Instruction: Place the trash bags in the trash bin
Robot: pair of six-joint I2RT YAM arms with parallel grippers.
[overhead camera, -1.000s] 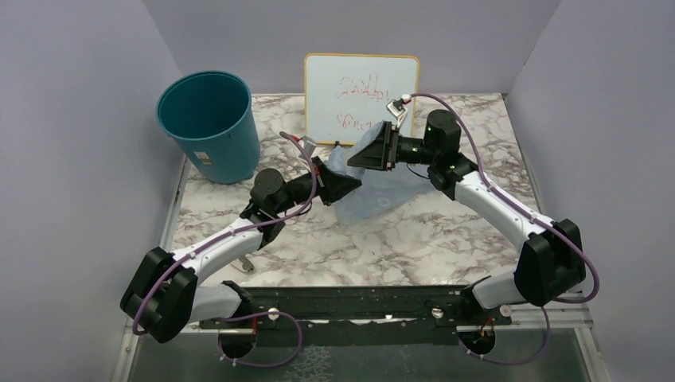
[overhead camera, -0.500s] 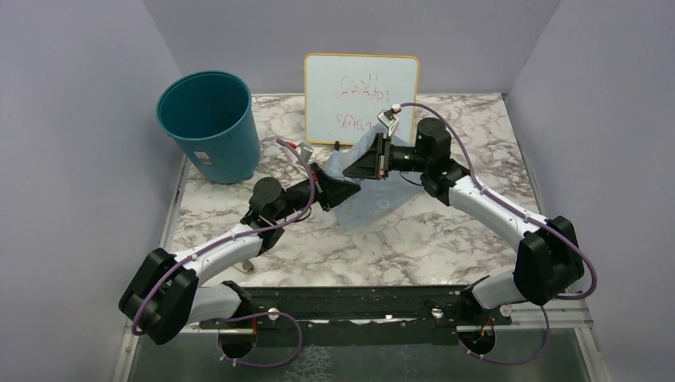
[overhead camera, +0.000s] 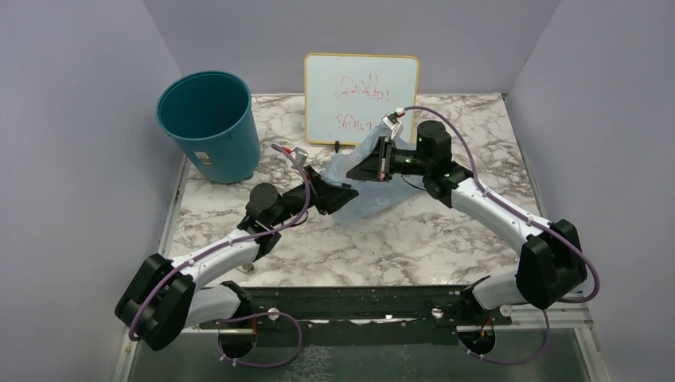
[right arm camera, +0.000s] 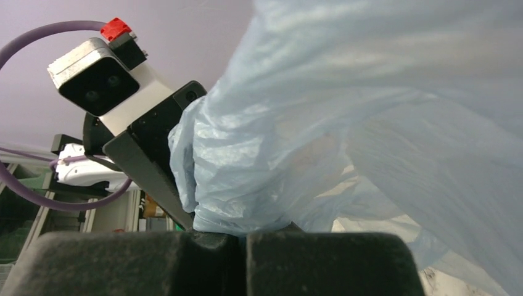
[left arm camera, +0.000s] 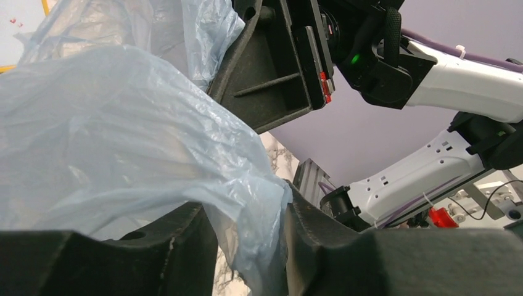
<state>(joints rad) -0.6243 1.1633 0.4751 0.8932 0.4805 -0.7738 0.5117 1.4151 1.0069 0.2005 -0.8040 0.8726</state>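
The trash bag [overhead camera: 384, 196] is thin, crinkly, light-blue plastic, held up between both grippers above the middle of the marble table. My left gripper [overhead camera: 347, 194] is shut on a bunched fold of it, and the bag [left arm camera: 123, 135] fills the gap between its fingers [left arm camera: 247, 222]. My right gripper [overhead camera: 354, 169] is shut on another fold of the bag [right arm camera: 345, 111], its jaws pressed together [right arm camera: 242, 237]. The two grippers are close together, almost tip to tip. The teal trash bin [overhead camera: 209, 127] stands upright and open at the back left, apart from both grippers.
A whiteboard [overhead camera: 361, 95] with red scribbles stands at the back centre, just behind the right gripper. Lilac walls close in the left, right and back. The marble table [overhead camera: 414, 239] has a metal rail along its near edge.
Both grippers have shifted a little to the left with the bag. The right gripper has come closer to the left one, and the bag is more bunched up and hangs less over the table.
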